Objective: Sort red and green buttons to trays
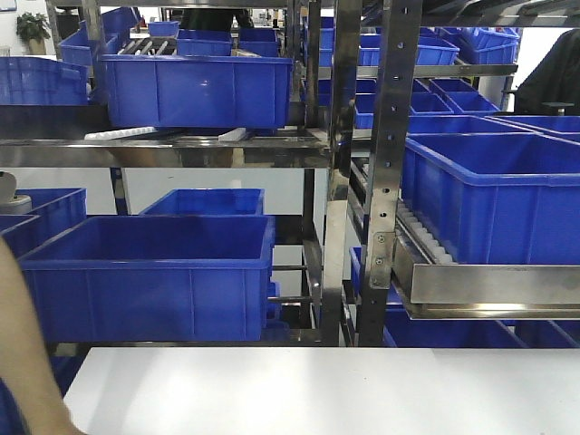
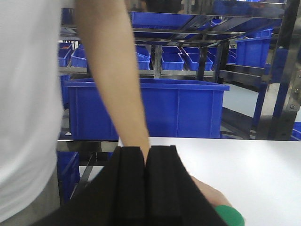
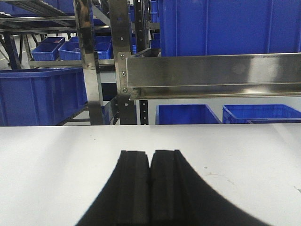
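Front view: no trays or buttons on the bench (image 1: pixel 317 390); the near blue crate (image 1: pixel 149 276) shows nothing inside; a person's arm (image 1: pixel 23 353) intrudes. Left wrist view: left claw (image 2: pixel 146 188) clenched on nothing; beyond it a person's hand (image 2: pixel 207 193) is at a green item (image 2: pixel 229 217), tray or button unclear, likely laying out work. Right wrist view: right claw (image 3: pixel 150 183) clenched empty over the bench

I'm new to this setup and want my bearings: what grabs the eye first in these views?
Deep blue crates on steel racks fill the background behind a white table. In the left wrist view, a person's bare arm reaches down to the table just behind the shut black jaws, with something round and green at the hand. The right wrist view shows only shut jaws over the tabletop.
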### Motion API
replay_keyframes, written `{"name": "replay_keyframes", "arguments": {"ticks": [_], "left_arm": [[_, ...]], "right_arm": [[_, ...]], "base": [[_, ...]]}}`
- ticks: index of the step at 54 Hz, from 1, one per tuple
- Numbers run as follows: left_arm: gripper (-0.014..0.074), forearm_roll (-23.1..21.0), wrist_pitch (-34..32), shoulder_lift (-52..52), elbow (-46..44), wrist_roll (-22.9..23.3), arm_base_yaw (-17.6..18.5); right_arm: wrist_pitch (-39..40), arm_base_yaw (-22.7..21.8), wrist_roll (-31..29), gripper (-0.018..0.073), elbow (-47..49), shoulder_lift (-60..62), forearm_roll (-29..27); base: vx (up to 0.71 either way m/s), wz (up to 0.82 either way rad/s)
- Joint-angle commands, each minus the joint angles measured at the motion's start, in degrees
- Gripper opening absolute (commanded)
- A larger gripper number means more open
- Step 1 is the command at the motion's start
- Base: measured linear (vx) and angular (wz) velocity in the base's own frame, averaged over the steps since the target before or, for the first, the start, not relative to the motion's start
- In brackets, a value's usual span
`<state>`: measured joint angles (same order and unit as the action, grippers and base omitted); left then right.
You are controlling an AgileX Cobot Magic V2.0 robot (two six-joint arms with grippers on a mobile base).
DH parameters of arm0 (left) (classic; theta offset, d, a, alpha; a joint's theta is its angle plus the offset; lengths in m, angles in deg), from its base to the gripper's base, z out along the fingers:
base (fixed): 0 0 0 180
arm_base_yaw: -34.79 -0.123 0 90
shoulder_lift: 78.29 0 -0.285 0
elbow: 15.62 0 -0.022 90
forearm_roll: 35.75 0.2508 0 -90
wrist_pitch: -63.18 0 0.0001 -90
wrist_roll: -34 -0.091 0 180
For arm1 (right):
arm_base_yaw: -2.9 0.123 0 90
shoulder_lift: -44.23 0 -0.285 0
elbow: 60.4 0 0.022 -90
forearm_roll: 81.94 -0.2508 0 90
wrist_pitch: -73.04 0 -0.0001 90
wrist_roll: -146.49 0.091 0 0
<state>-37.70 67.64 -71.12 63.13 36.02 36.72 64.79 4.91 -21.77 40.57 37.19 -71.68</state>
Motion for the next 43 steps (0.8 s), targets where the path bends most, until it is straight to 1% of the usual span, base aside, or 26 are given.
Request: {"name": "replay_keyframes", "arguments": {"ticks": [1,27,43], "left_arm": [[-0.0006,0.0,-4.5,-0.8,-1.3,0.0,-0.1],[-0.0006,0.0,-4.5,-0.8,-1.3,0.0,-0.1],[-0.0006,0.0,-6.8,-0.8,-1.6,0.0,-0.1]], "right_arm": [[4.7,-0.4,0.0,-0.0009,-0.7,0.6,0.5],[4.7,-0.4,0.0,-0.0009,-0.7,0.6,0.5],[4.7,-0.4,0.0,-0.0009,-0.7,0.6,0.5]], "base": [[0.0,0.0],[0.0,0.0],[0.0,0.0]]}}
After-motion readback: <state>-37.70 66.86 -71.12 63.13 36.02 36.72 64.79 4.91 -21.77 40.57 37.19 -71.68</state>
